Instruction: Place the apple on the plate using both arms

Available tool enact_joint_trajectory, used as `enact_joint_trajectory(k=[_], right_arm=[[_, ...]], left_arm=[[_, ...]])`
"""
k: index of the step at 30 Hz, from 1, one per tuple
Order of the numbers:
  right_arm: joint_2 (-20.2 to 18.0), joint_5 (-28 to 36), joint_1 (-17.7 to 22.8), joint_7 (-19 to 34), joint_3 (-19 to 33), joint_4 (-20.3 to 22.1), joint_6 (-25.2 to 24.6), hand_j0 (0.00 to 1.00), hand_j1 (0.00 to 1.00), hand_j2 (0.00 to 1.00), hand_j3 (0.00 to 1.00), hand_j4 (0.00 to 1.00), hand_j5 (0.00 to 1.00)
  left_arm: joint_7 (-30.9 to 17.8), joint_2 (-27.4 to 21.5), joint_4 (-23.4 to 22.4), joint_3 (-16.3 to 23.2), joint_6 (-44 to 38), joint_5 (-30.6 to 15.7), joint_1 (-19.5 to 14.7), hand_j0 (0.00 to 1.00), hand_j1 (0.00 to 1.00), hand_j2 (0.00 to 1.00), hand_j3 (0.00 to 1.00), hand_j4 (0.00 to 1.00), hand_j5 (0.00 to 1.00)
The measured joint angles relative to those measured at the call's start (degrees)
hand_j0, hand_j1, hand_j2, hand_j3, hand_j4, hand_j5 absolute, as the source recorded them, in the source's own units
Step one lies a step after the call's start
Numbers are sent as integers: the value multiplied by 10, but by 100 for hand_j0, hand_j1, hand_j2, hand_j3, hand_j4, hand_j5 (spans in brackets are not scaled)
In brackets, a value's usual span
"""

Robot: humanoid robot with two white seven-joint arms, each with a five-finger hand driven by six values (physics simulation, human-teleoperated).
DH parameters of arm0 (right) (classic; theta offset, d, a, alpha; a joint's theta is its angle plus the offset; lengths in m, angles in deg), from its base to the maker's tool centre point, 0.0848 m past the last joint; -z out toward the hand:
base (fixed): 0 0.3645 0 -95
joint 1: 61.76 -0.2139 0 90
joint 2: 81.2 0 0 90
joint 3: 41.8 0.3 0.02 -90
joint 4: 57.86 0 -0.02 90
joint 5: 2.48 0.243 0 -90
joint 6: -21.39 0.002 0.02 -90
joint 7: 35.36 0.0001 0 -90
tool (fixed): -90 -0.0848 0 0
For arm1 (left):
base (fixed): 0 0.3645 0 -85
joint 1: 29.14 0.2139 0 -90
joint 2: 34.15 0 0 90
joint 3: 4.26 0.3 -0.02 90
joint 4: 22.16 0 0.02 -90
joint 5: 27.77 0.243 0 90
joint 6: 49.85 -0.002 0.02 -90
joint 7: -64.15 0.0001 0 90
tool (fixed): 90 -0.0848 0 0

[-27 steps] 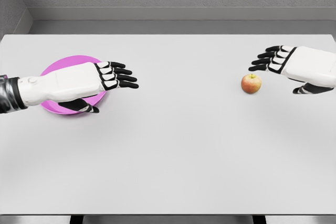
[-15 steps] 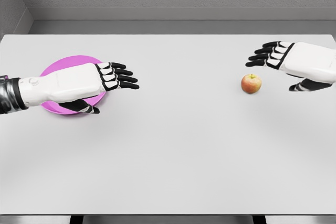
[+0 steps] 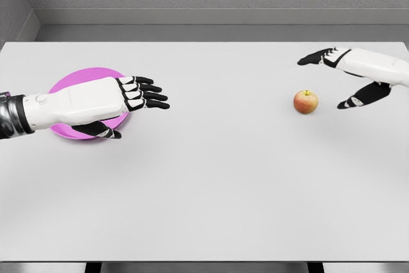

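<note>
1. While resting on the table point(image 3: 211, 183), right of centre and well apart from the plate point(image 3: 64, 84): apple point(image 3: 306, 101), upright, untouched.
2. Just right of it and behind: right hand point(image 3: 358, 71), fingers and thumb spread wide, holding nothing.
3. Over the plate's right part: left hand point(image 3: 112, 103), fingers extended, relaxed, empty.

Plate point(image 3: 77, 81) far left — apple point(image 3: 306, 101) far right.

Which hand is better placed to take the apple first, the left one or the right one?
The right hand, probably: it is open beside the apple, not touching it. The left hand is open over the pink plate, far across the table.
</note>
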Motion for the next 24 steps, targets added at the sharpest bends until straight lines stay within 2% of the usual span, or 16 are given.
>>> enact_joint_trajectory(k=[6, 24], right_arm=[[34, -35, -12, 1, -21, -81, 0, 100, 100, 100, 100, 100, 100], [122, -63, -56, 1, -75, -199, 0, 100, 100, 100, 100, 100, 100]], left_arm=[[0, 0, 0, 0, 0, 1, 0, 100, 100, 100, 100, 100, 100], [0, 2, 0, 0, 0, 1, 0, 100, 100, 100, 100, 100, 100]])
